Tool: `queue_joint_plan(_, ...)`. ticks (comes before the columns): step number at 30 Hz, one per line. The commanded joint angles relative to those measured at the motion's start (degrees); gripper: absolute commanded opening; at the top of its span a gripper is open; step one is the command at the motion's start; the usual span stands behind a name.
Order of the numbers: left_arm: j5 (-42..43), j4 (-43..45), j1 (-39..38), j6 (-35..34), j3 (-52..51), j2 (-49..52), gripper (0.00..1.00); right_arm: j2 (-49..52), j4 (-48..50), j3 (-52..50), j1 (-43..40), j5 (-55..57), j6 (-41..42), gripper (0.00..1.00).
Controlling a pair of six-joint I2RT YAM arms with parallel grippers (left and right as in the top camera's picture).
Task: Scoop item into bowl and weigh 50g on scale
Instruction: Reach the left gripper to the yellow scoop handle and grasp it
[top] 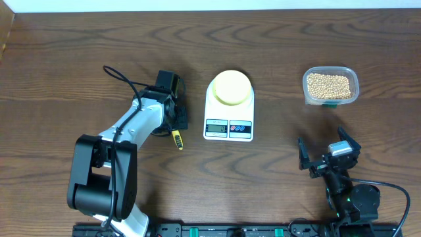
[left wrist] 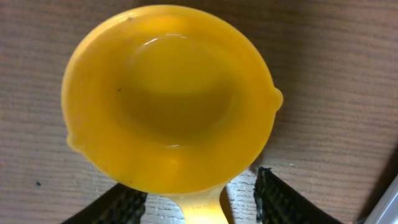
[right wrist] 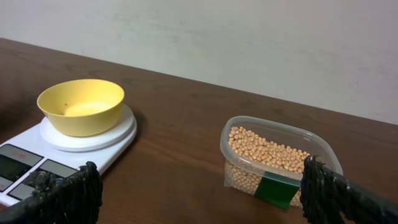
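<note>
The left gripper [left wrist: 200, 196] has its two dark fingers [left wrist: 118, 208] apart. The flat handle [left wrist: 202, 211] of the yellow scoop [left wrist: 168, 93] runs between them. Bare table [left wrist: 336, 74] shows in a gap on each side of the handle, so neither finger is seen touching it. Just past the fingertips the scoop's round cup lies open side up on the wood, and it is empty. From overhead, the end of the handle sticks out from under this gripper on the side nearer the arm's base.

The right gripper [right wrist: 200, 168] has its fingers [right wrist: 68, 196] spread wide, one at each lower corner of its wrist view. Nothing is between them. Just beyond the finger at the left of that view is the front of the scale [right wrist: 37, 165], with its grey display toward the gripper. Farther on, the pale yellow bowl [right wrist: 81, 106] sits upright on the scale's round platform. No beans are visible in it, only a tiny dark speck. Beyond the other finger stands the clear tub [right wrist: 280, 155], which holds the beans [right wrist: 267, 149] and has a green label [right wrist: 273, 190] on its near wall. The tub and the scale are well apart. A pale wall [right wrist: 217, 43] rises behind the table's far edge.

In the overhead view the scale lies between the two grippers. The left one is near its side and the right one is well apart from it.
</note>
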Motion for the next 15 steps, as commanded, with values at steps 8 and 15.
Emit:
queue_joint_plan(8,-0.7,-0.09,-0.07,-0.35,-0.2,0.66,0.31,-0.31,-0.26,-0.07,0.0,-0.2,-0.44,0.99)
queue_joint_plan(15,-0.7,-0.15,-0.07,-0.37,-0.2,0.66,0.26,-0.31,-0.26,-0.07,0.0,-0.2,-0.44,0.99)
